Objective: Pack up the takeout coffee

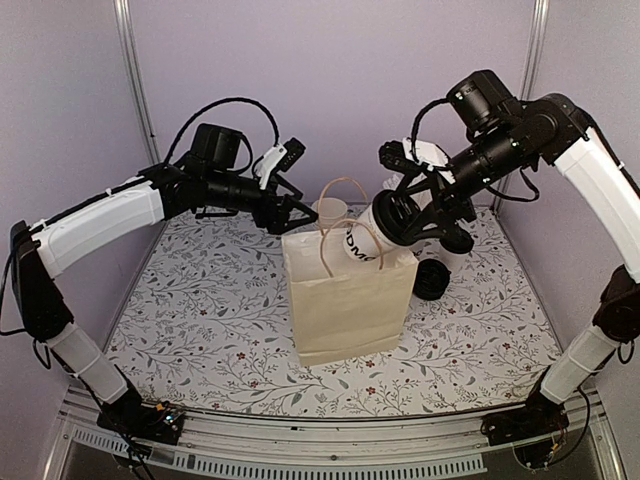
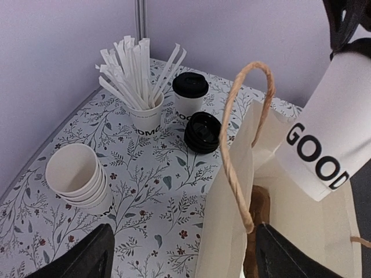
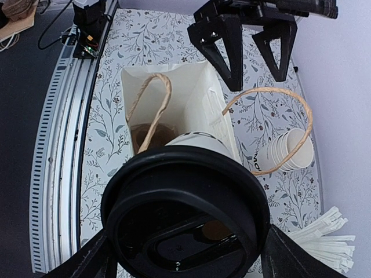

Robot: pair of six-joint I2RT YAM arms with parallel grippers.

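The bag (image 1: 350,300) stands upright in the middle of the table (image 1: 200,320), its mouth open and both loop handles raised. To its left and in front of it, the flowered surface is free as far as the rail (image 1: 330,440) at the near edge. The walls close the table at the back and at both sides.

Behind the bag there is less room. The empty cups (image 2: 78,176) are stacked there. Near them are the straw cup (image 2: 145,116), a pile of lids (image 2: 203,132) and the other lidded cup (image 2: 190,95), which stands upright on the table.

The right gripper (image 1: 400,222) holds the cup (image 1: 358,243), clamped between its two fingers by the black lid (image 3: 185,208). The cup is tilted, base down toward the bag mouth, between the handles. Its base seems level with the rim, but it is hard to say if it is already inside. The cup is white paper, with black letters low on its side.

The left gripper (image 3: 258,81) hangs with its jaws wide and holds nothing, above the far rim of the bag and near one handle.
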